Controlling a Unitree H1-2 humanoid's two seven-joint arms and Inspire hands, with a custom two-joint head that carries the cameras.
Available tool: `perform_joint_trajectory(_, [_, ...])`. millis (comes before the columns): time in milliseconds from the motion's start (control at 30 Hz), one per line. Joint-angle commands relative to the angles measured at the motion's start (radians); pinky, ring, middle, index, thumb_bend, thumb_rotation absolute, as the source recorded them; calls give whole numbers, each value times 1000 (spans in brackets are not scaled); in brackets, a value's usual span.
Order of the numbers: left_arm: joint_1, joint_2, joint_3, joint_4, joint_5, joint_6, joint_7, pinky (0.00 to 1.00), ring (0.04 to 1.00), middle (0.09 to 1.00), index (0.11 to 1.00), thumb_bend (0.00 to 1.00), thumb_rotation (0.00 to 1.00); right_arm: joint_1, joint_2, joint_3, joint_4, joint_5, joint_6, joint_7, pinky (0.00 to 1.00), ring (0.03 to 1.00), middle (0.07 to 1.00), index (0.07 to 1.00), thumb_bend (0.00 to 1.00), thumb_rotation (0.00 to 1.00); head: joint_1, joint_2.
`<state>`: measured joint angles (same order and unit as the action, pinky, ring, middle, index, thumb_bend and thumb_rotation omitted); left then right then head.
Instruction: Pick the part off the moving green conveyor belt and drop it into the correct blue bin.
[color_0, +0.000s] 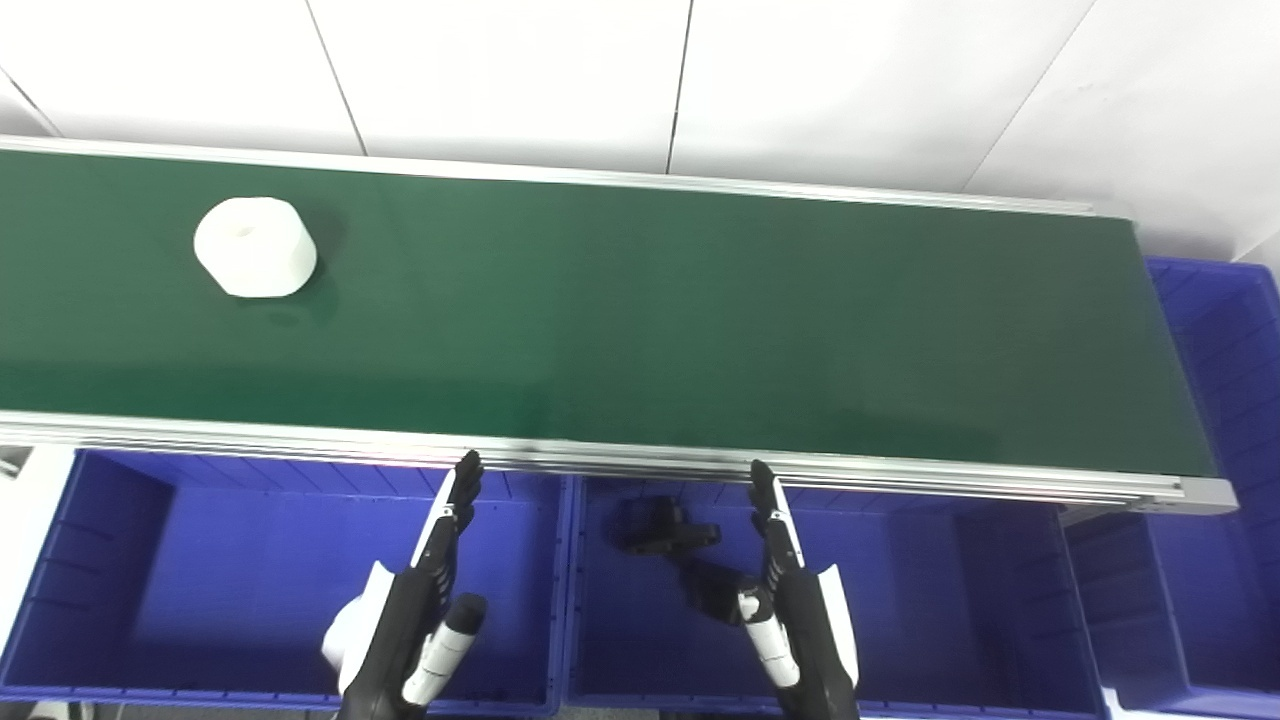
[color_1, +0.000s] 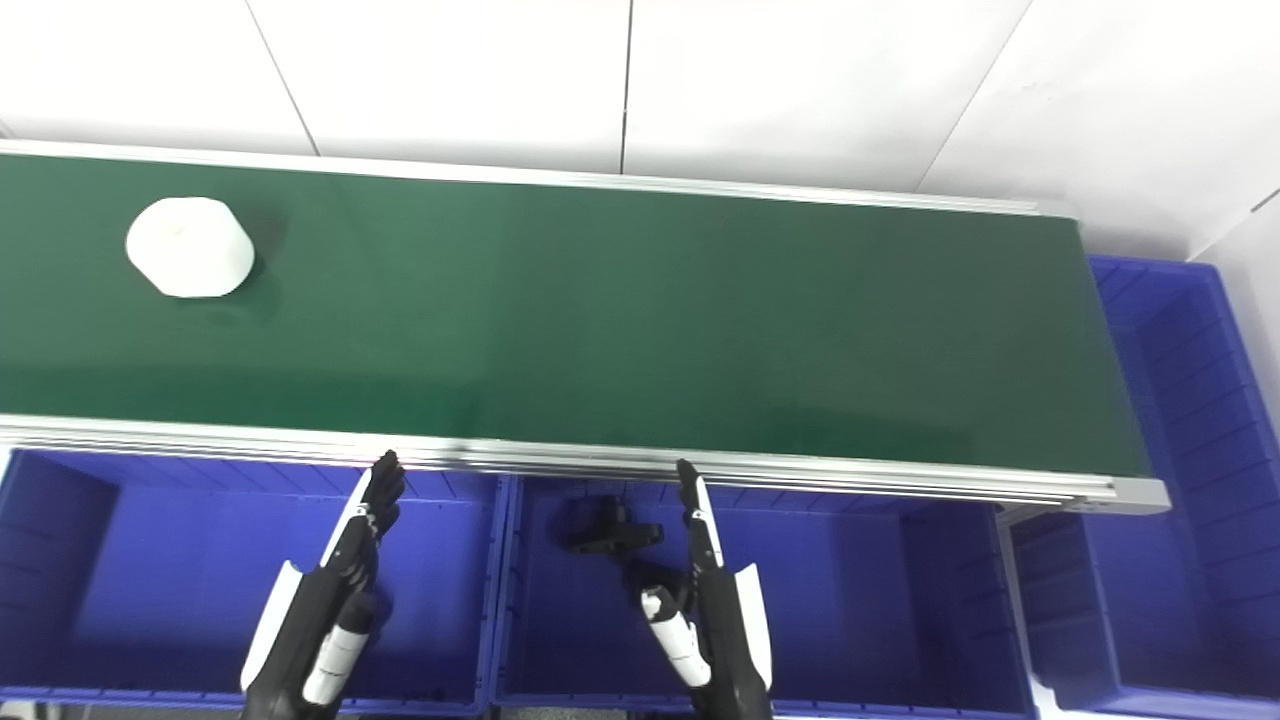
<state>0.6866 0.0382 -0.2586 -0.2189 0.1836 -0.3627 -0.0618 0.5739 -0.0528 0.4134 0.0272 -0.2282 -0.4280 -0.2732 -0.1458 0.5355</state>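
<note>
part: the white part sits on the green conveyor belt at about 10 o'clock in the head views, nearer the far rail than the near one and well apart from both hands. it looks like a squat round piece with a dimple on top; you cannot tell finer detail.

left hand: your left hand hangs at 7 o'clock over the left blue bin, fingers straight and spread, holding nothing, tips just short of the belt's near rail.

right hand: your right hand hangs at 5 o'clock over the middle blue bin, fingers likewise extended and empty.

bins: the middle blue bin already holds black parts; the left blue bin shows a white part in it, partly hidden behind your left hand; a third blue bin stands off the belt's end at 3 o'clock.

step in hand: waiting and lining up for the catch, by my reading.

how to do it well: use your left hand, since it is the nearer one. which way the belt runs does not show here, so watch the part before committing. keep the fingers wide, reach over the near rail, and come down from above so thumb and fingers straddle the round sides.

risk: closing late on a moving piece may knock it sideways or roll it.

sorting: white differs from the black parts, so the left blue bin seems the likelier home; treat that as a guess.
</note>
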Motion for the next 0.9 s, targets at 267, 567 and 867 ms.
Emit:
perform_joint_trajectory(267, [-7, -41, -26, 22, 58, -80, 44, 1000, 1000, 1000, 1000, 574, 1000, -12, -53, 22, 34, 23, -42, -35, 1000, 1000, 1000, 1000, 897, 1000, 66, -19])
perform_joint_trajectory(567, [-11, -37, -42, 33, 115, -105, 91, 1000, 979, 1000, 1000, 449, 1000, -14, -65, 24, 30, 33, -42, -37, 1000, 1000, 1000, 1000, 918, 1000, 141, -24])
perform_joint_trajectory(867, [-34, -19, -65, 54, 103, -106, 114, 998, 959, 1000, 1000, 509, 1000, -12, -61, 19, 27, 44, -42, -27, 1000, 1000, 1000, 1000, 915, 1000, 154, -21])
